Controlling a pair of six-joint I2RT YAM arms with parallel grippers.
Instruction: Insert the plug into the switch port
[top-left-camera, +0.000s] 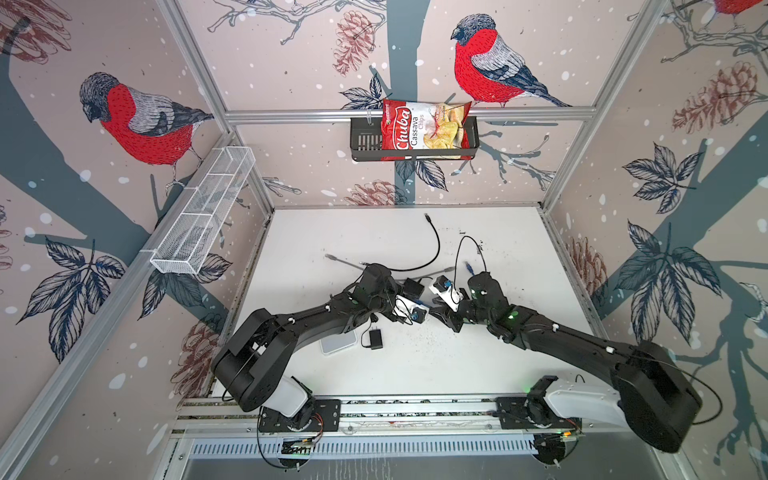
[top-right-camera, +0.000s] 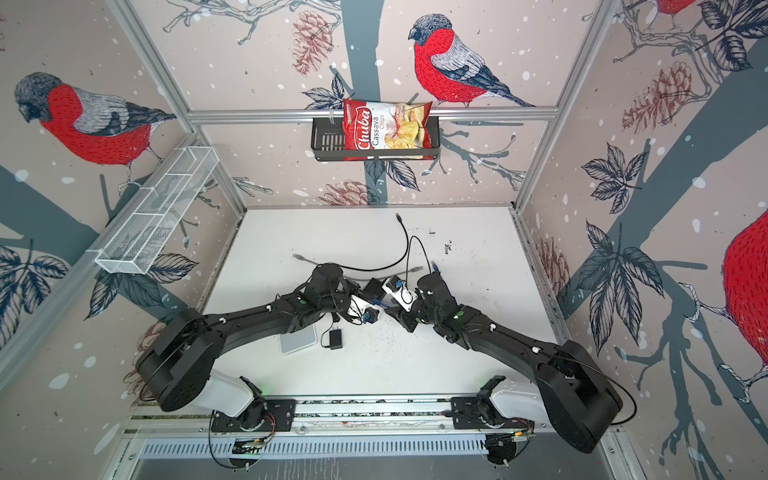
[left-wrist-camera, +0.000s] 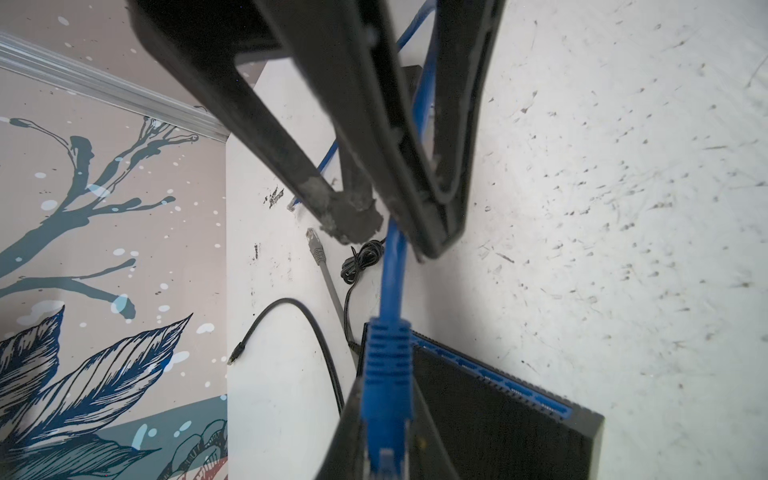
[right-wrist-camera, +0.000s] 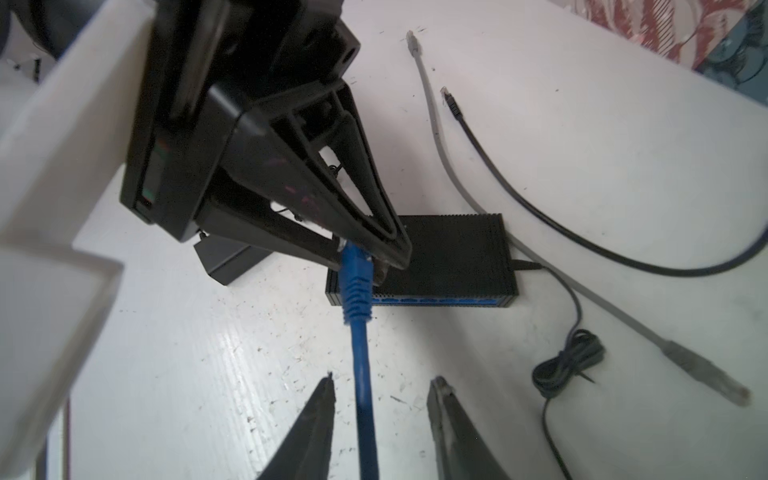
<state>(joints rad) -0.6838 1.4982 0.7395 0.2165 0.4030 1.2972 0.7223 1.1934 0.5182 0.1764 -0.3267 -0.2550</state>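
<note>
The blue plug (left-wrist-camera: 386, 374) on its blue cable (right-wrist-camera: 361, 395) is pinched between the jaws of my left gripper (left-wrist-camera: 386, 399), which is shut on it. The black switch (right-wrist-camera: 449, 249) lies flat on the white table (right-wrist-camera: 582, 166), its blue port row (right-wrist-camera: 436, 300) facing my right gripper. In the right wrist view the plug (right-wrist-camera: 355, 270) hangs just above one end of that row. My right gripper (right-wrist-camera: 382, 382) is open, and the cable runs between its fingers without touching them. In both top views the two grippers (top-left-camera: 423, 302) (top-right-camera: 390, 309) meet beside the switch (top-left-camera: 411, 286).
A grey cable with a plug (right-wrist-camera: 702, 374), a black cable (right-wrist-camera: 453, 106) and a coiled power cord (right-wrist-camera: 569, 361) lie behind and beside the switch. A black adapter (top-left-camera: 374, 338) and a white box (top-left-camera: 338, 343) sit under the left arm. A chips bag (top-left-camera: 424, 129) hangs in a wall basket.
</note>
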